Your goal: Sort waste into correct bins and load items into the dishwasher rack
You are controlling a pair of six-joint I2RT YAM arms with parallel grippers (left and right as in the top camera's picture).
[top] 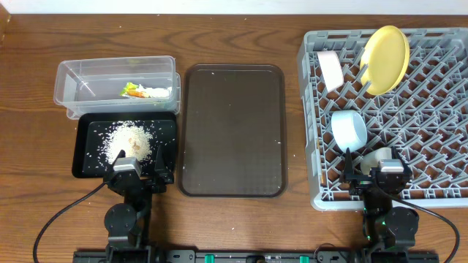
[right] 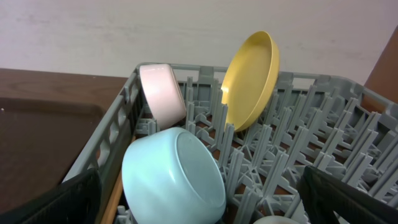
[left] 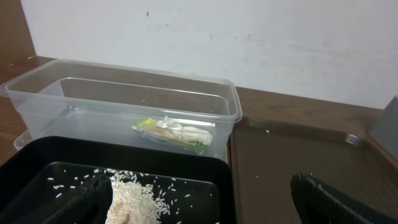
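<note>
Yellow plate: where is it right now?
Overhead, the round yellow plate stands on edge in the grey pegged plastic rack on the right, at its far end, next to a white bowl.

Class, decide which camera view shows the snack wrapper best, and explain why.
The left wrist view: the snack wrapper lies near and large inside the clear tub, its colours plain. Overhead shows it as a small speck. The right wrist view misses it.

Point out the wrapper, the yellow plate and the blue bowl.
wrapper [left: 174, 132], left wrist view, its middle.
yellow plate [right: 249, 81], right wrist view, middle of its face.
blue bowl [right: 173, 177], right wrist view, its outer side.
</note>
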